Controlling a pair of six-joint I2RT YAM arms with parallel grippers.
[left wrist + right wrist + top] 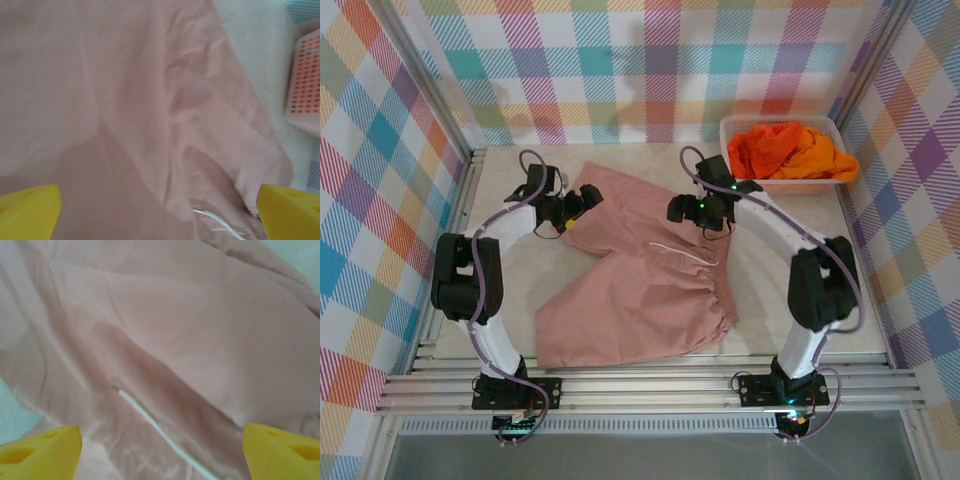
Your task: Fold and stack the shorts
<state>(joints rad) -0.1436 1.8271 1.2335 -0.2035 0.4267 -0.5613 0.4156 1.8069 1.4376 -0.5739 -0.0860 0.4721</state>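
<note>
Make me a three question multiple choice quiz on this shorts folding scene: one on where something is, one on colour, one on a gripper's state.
1. Where do the pink shorts lie?
A) in the basket
B) spread on the table
C) hanging from a gripper

2. What colours is the cloth in the white basket?
A) blue and green
B) orange and yellow-orange
C) pink and white

3. How does the left gripper stand?
A) open, holding nothing
B) shut on the pink shorts
C) shut on the basket

Answers:
1 B: the top view shows them flat on the table between the arms.
2 B: orange shorts and yellow-orange shorts fill it.
3 A: its yellow fingers stand wide apart above the cloth.
</note>
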